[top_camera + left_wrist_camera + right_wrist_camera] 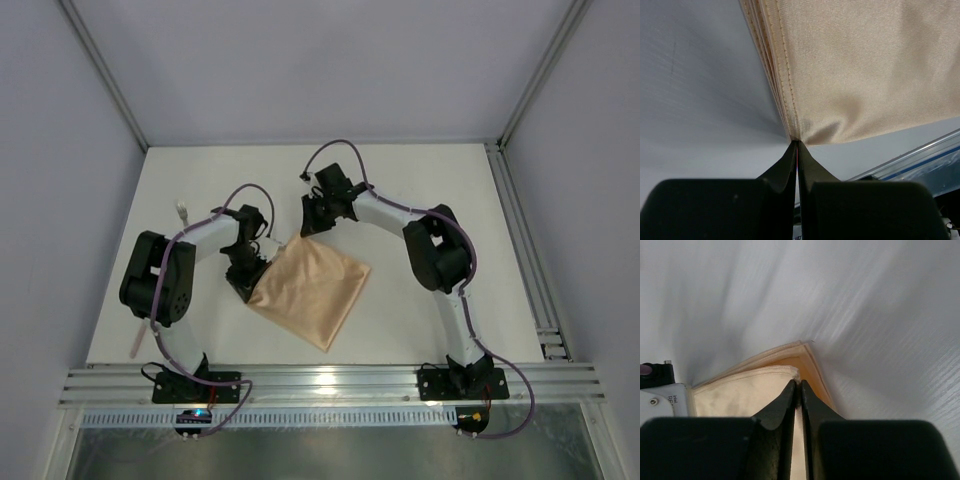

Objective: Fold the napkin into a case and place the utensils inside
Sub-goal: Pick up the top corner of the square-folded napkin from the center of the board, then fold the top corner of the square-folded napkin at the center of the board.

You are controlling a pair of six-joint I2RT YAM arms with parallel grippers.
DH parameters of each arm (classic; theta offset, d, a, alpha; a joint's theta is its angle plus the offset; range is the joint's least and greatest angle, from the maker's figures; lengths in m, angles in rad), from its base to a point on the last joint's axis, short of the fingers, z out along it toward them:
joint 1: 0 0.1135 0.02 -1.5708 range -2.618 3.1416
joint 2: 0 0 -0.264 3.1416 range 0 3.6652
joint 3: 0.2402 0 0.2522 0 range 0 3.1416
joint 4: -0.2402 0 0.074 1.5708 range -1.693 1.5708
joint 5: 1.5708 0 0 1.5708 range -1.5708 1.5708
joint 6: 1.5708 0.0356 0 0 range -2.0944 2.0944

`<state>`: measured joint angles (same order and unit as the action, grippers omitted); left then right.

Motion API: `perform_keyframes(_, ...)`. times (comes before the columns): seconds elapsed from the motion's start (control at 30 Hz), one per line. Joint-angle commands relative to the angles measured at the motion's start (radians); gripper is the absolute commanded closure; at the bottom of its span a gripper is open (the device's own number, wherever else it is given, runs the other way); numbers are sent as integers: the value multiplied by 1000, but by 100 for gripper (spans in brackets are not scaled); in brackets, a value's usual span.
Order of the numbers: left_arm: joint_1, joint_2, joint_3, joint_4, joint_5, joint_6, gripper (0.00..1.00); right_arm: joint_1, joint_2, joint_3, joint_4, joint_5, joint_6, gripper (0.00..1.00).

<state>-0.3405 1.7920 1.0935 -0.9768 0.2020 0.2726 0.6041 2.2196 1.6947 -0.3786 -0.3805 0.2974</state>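
Note:
The peach-orange napkin (312, 288) lies folded in layers as a tilted square in the middle of the table. My left gripper (248, 288) is shut on its left corner, and the left wrist view shows the stitched hem (785, 75) running into the pinched jaws (798, 142). At the napkin's far corner, my right gripper (304, 230) is shut on the tip of the top layer (740, 390), with the lower layers (812, 365) lying flat beneath it. A pale pink utensil (135, 340) lies by the table's left edge. A small whitish utensil head (182, 210) shows beyond the left arm.
White table (420, 180) inside grey walls, with metal rails along the near edge (330, 385) and the right side (520, 250). Part of the left arm's wrist (660, 390) shows at the left of the right wrist view.

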Motion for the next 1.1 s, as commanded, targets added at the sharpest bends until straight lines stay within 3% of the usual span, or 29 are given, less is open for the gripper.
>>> perform_keyframes(0.0,-2,-13,-7,29,-3,19,98,13,-77,-9,32,11,-27,88)
perform_keyframes(0.2,-3,-10,-9,29,-1,20,98,25,-61,-13,30,12,-20,81)
perform_keyframes(0.37,-2,-16,-11,26,-1,20,98,36,-77,-36,30,22,-26,97)
perform_keyframes(0.77,6,-22,-12,23,5,31,98,95,-313,-308,124,-41,-168,97)
perform_keyframes(1.07,23,-22,-7,17,16,34,97,177,-454,-495,98,-66,-218,97)
